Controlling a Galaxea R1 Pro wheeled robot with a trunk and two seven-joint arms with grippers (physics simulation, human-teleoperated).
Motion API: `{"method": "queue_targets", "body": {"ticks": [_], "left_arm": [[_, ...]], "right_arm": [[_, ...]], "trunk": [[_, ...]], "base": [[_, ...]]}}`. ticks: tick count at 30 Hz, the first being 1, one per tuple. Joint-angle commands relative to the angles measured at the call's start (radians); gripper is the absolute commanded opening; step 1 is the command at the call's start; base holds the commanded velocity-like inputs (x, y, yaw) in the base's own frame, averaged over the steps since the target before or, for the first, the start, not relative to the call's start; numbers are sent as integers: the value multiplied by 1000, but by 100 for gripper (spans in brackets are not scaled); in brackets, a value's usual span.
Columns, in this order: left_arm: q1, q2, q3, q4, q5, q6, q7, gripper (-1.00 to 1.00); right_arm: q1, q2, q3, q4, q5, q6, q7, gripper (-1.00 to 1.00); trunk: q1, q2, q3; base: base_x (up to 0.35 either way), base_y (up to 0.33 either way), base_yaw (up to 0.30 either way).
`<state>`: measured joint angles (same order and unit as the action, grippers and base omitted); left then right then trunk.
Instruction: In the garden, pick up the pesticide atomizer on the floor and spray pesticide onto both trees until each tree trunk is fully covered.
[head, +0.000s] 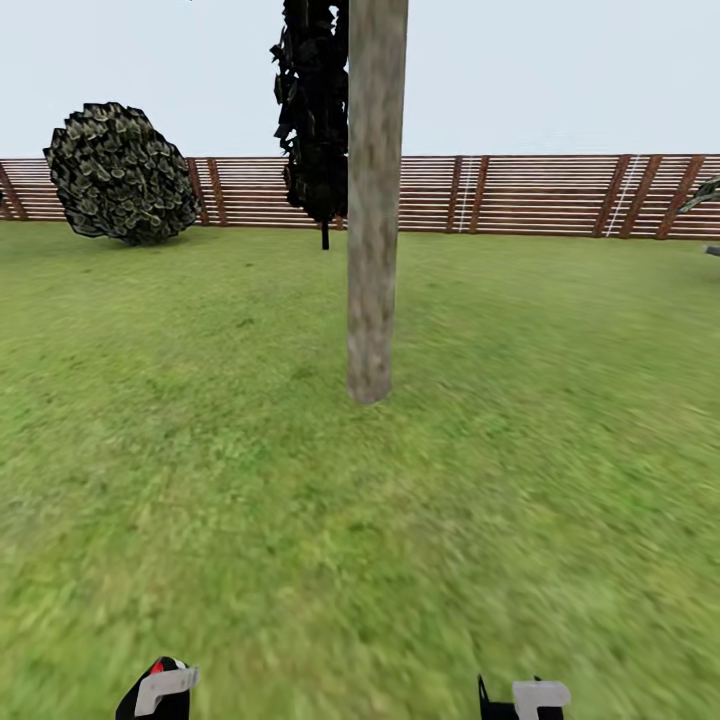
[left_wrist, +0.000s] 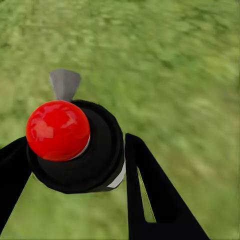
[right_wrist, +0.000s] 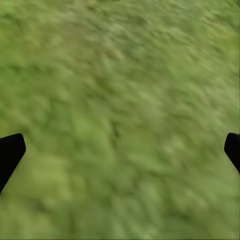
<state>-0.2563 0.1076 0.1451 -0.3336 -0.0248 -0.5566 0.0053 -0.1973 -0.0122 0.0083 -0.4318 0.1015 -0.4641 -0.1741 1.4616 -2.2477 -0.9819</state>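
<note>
Head view: tree trunk (head: 375, 200) stands upright mid-frame, pale grey-brown, mottled, base planted in the lawn (head: 200, 480) a bit ahead of the robot; top runs out of frame, crown not seen. Just behind it & slightly left, a narrow near-black tree (head: 312, 110) w/ thin stem, close to the fence (head: 540, 195). Fence = brown horizontal slats, spans the whole back of the grass. Round dark shrub (head: 122, 172) at far left, in front of fence. Sliver of another plant at the right edge, too little to ID. Pale sky above.

Left gripper (head: 160, 690) at bottom edge of head view, black w/ white pad, a speck of red by it. Left wrist view: left gripper (left_wrist: 75, 165) is clamped on the pesticide atomizer (left_wrist: 75, 145); black fingers (left_wrist: 150, 190) press each side of its dark round body. Red ball top (left_wrist: 57, 130) faces the cam, grey nozzle piece (left_wrist: 65, 84) sticks out beyond it. Grass below, blurred.

Right gripper (head: 525, 697) at bottom edge, right of the left one, well apart. Right wrist view: right gripper (right_wrist: 120, 150) fingers (right_wrist: 10, 155) spread wide at opposite frame edges, nothing between, only blurry grass under.

No whitish specks visible on trunk at this res.
</note>
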Motion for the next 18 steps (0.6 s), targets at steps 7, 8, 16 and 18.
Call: {"method": "queue_targets", "body": {"ticks": [7, 8, 16, 18], "left_arm": [[-1, 0, 2, 1, -3, -3, 1, -100], [-1, 0, 2, 1, -3, -3, 1, -100], [-1, 0, 2, 1, -3, -3, 1, -100], [-1, 0, 2, 1, -3, -3, 1, -100]], "right_arm": [[-1, 0, 1, 1, 10, -1, -8, 100], [-1, 0, 1, 1, 10, -1, -8, 100], [-1, 0, 1, 2, 12, -1, -8, 100], [-1, 0, 1, 2, 12, -1, -7, 100]], "trunk": [[0, 0, 1], [0, 0, 1], [0, 0, 1], [0, 0, 1]], "base": [[339, 0, 0], [339, 0, 0], [339, 0, 0], [339, 0, 0]]}}
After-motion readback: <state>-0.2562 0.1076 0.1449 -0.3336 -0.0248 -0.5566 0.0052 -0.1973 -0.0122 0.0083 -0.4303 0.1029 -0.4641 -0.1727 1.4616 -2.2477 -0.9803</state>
